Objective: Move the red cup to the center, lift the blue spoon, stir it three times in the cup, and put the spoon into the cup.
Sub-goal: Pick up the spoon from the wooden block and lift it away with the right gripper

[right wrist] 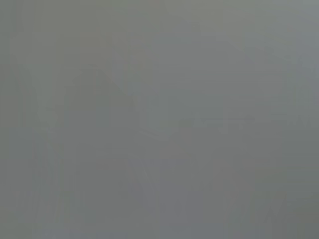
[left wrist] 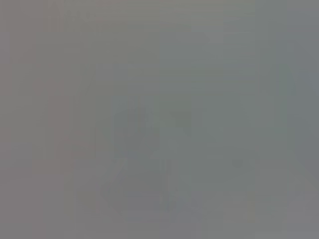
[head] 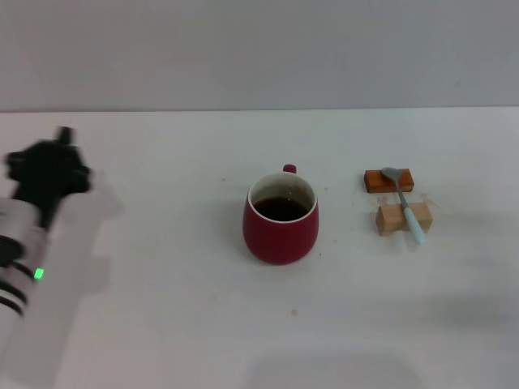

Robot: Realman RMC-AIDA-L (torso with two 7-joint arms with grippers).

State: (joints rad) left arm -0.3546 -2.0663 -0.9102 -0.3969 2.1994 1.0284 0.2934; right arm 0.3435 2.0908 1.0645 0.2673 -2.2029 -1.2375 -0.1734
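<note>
The red cup (head: 280,217) stands upright near the middle of the white table, handle turned to the far side, dark liquid inside. To its right the blue spoon (head: 406,206) lies across two small blocks, its grey bowl on the orange block (head: 389,180) and its pale handle over the tan block (head: 403,218). My left gripper (head: 49,166) is at the far left, well away from the cup, a dark blurred shape on a white arm. The right gripper is out of view. Both wrist views show only flat grey.
The white table (head: 162,324) stretches wide around the cup, and a grey wall runs behind its far edge. A faint shadow lies on the table at the right front.
</note>
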